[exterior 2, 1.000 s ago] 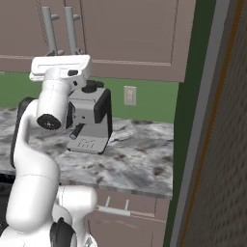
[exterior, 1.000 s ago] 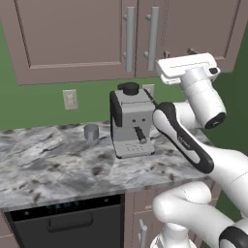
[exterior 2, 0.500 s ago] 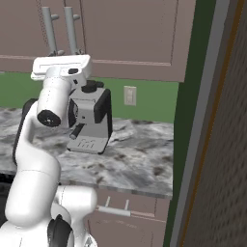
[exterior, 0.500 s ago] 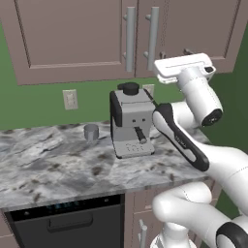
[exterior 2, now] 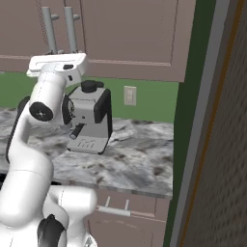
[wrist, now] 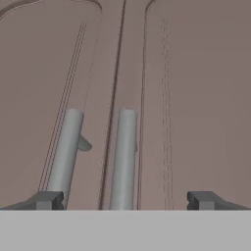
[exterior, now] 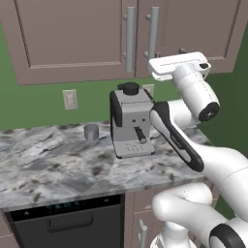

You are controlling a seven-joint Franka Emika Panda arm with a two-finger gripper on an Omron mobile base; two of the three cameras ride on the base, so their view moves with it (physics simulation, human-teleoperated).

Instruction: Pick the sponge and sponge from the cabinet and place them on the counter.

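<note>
Sponges: not visible, presumably behind the closed cabinet [exterior: 72, 38] doors. Gripper [wrist: 125, 200] spread wide, empty, facing the two bar handles [wrist: 122, 157] at the door seam. Nothing on counter [exterior: 53, 169] yet; whole task remains.

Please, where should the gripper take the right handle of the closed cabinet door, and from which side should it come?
Judging from the hand view, grip the right bar handle near its lower part, approaching straight from the front. The bar is long, thin and upright, standing off the door, so the open gripper can probably close across it.
</note>
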